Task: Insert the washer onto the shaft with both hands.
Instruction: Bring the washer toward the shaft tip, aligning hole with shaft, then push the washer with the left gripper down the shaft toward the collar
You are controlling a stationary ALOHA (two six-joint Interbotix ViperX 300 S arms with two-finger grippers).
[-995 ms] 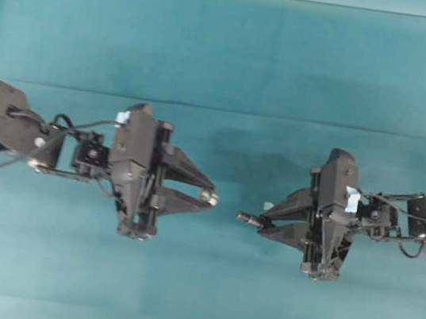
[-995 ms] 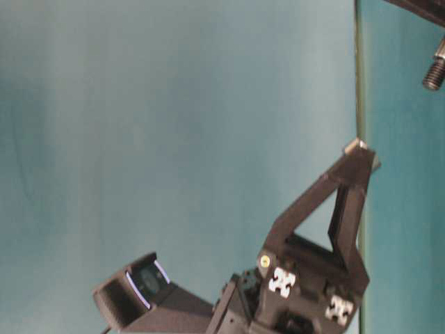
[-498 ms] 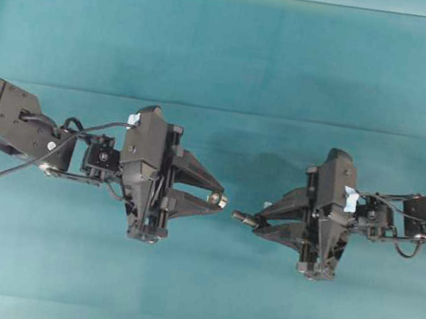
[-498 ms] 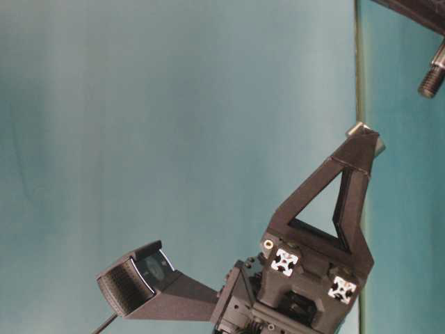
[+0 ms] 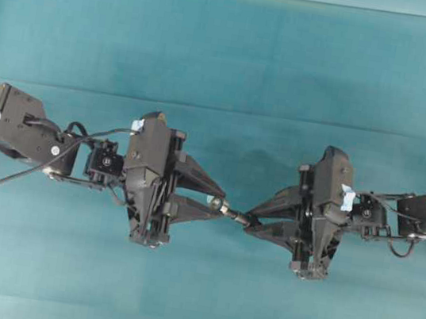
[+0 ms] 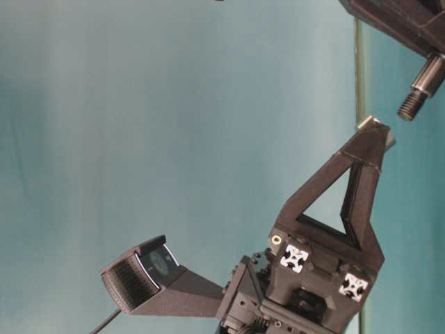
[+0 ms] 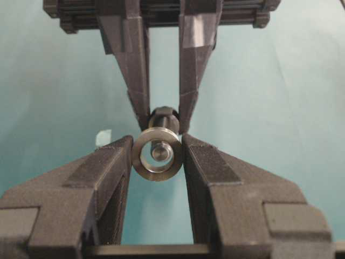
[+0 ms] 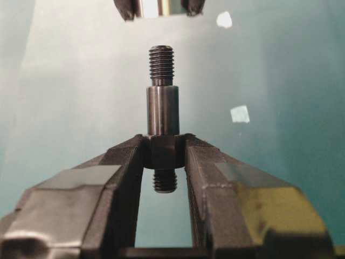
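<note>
The left end effector (image 5: 218,204) grips the washer (image 7: 157,154) by its outer edge between its two fingertips, the ring's hole facing the other arm. The right end effector (image 5: 251,218) is clamped on the shaft (image 8: 162,116), holding it by its thick middle collar with a threaded end pointing toward the washer.

From overhead, the two end effectors meet tip to tip near the middle of the teal desk (image 5: 229,50), left arm reaching from the left, right arm from the right, both held above the surface. Through the left wrist camera, the tip of the shaft shows inside the washer's hole, so the two parts look lined up. The table-level and right wrist views show a small gap between the threaded tip and the washer, so the shaft does not appear to have entered yet.

Progress, as a judgement: both parts are picked up and aligned, which is most of the work. What remains is to bring the tips together so the washer slides over the threaded end and onto the shaft's body.

Count: one washer, one shaft, two end effectors. Two small pale tape scraps (image 8: 240,114) lie on the desk in the right wrist view.
</note>
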